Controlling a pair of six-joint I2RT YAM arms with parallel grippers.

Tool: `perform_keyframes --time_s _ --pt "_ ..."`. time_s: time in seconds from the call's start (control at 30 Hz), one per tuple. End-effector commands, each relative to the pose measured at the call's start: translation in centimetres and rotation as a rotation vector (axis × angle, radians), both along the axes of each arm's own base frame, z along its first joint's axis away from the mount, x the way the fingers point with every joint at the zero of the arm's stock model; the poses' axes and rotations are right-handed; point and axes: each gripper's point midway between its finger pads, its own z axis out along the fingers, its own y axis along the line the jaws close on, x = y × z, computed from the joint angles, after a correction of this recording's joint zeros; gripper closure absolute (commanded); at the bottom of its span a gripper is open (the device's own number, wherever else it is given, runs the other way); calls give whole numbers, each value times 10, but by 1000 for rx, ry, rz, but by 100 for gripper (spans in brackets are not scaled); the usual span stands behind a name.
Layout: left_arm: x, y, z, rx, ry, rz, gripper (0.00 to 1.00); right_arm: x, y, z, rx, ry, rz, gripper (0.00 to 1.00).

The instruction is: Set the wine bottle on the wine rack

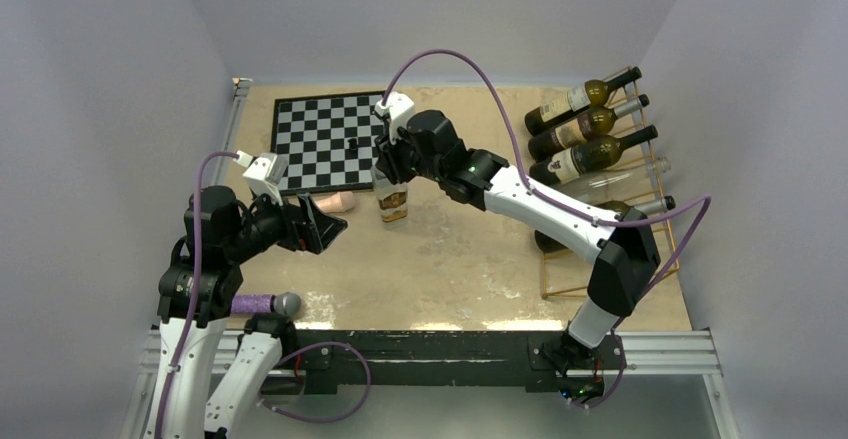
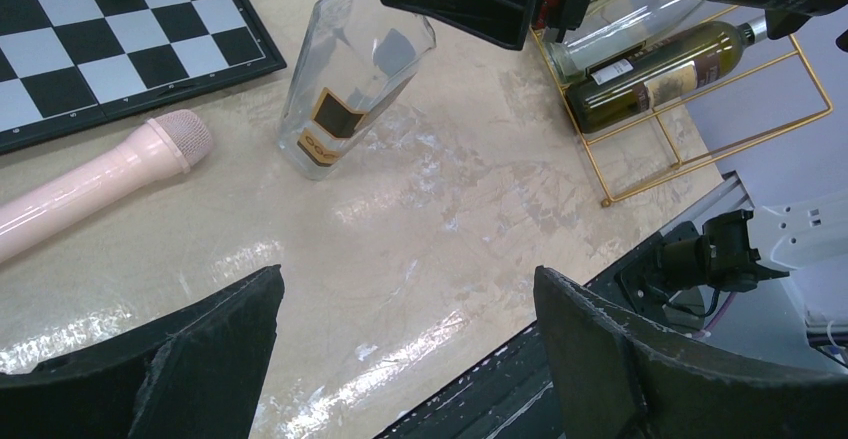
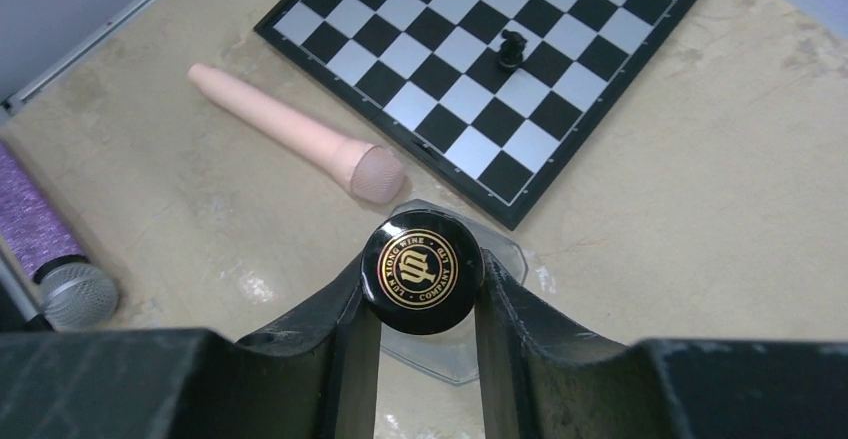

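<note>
The wine bottle [image 1: 393, 205], clear glass with a gold-and-brown label and a black cap, stands upright on the table just right of the chessboard. My right gripper [image 1: 388, 171] reaches over from the right and is shut on the bottle's black cap [image 3: 422, 271], one finger on each side of it. In the left wrist view the wine bottle [image 2: 340, 99] has its top hidden by the right gripper. At the right side stands the gold wire wine rack [image 1: 602, 271], with several bottles lying on it. My left gripper [image 1: 335, 227] hovers open left of the bottle, holding nothing.
A black-and-white chessboard [image 1: 330, 139] with one dark piece [image 1: 352, 143] lies at the back left. A pink microphone [image 1: 336, 202] lies in front of the board, left of the bottle. A purple microphone [image 1: 262, 304] rests near the left arm's base.
</note>
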Motion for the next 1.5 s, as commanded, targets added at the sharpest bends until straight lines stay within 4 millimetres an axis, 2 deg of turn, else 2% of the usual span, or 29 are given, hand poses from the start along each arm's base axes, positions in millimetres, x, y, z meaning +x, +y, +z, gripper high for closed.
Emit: perform_keyframes --time_s 0.0,0.13,0.37,0.57,0.83,1.03,1.3,1.47 --pt "0 2 6 19 -34 2 1 4 -1 37 66 -60 -37 76" --pt "2 7 7 30 -38 37 1 0 -14 52 76 -72 -72 100" --pt "2 6 11 18 -48 30 1 -25 -56 84 119 -49 -140 100" --pt "-1 4 16 14 -59 17 1 -46 -110 92 109 13 -244 100" --pt "-2 3 16 7 -62 14 1 -75 -190 70 146 120 -396 100" --pt "-1 2 13 3 -56 13 1 -100 -249 48 110 165 -547 100" --pt "2 0 11 -6 -48 0 1 -120 -301 30 79 160 -698 100" --pt "3 -2 11 -9 -46 -6 1 -120 -327 33 78 121 -773 100"
